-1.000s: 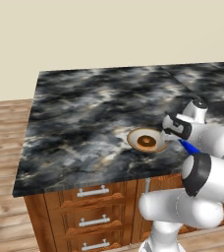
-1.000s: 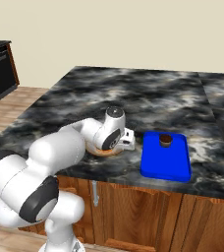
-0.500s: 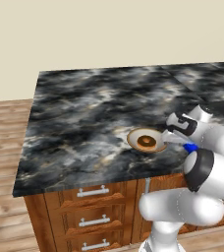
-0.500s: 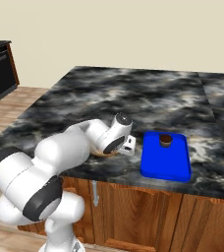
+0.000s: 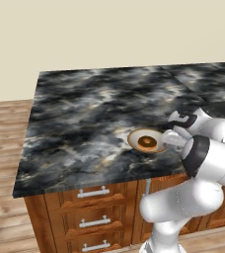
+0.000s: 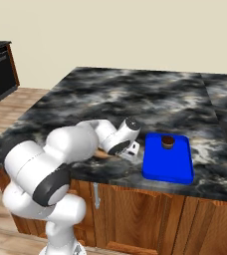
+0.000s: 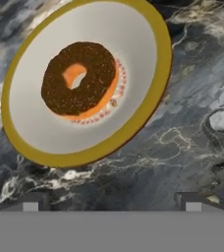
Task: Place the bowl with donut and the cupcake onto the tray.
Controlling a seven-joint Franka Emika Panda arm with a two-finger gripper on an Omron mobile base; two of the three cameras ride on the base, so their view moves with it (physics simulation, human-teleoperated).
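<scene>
A shallow round cream-white bowl with a tan-orange rim (image 5: 146, 140) sits on the dark marbled stone countertop (image 5: 90, 118), near its front edge and toward the right end of the slab seen from the left base view. Inside the bowl lies a small ring donut with a dark brown top and an orange underside (image 7: 79, 78), resting a little off the bowl's middle (the hole shows pale bowl through it). The two-finger gripper (image 7: 111, 203) on the white arm hangs low just beside the bowl's rim, its jaws spread wide apart with nothing between them; its two dark fingertips (image 7: 30, 202) stand clear of the bowl in the hand view, over bare stone. In the right base view the hand (image 6: 128, 142) lies between the bowl (image 6: 102, 154) and a bright blue flat rectangular tray with rounded corners (image 6: 168, 162), which rests near the same front edge. A tiny dark reddish-brown cupcake (image 6: 168, 142) stands upright on the tray, close to its far rim. Wooden drawers with metal handles (image 5: 92, 193) run below the countertop's front edge.
</scene>
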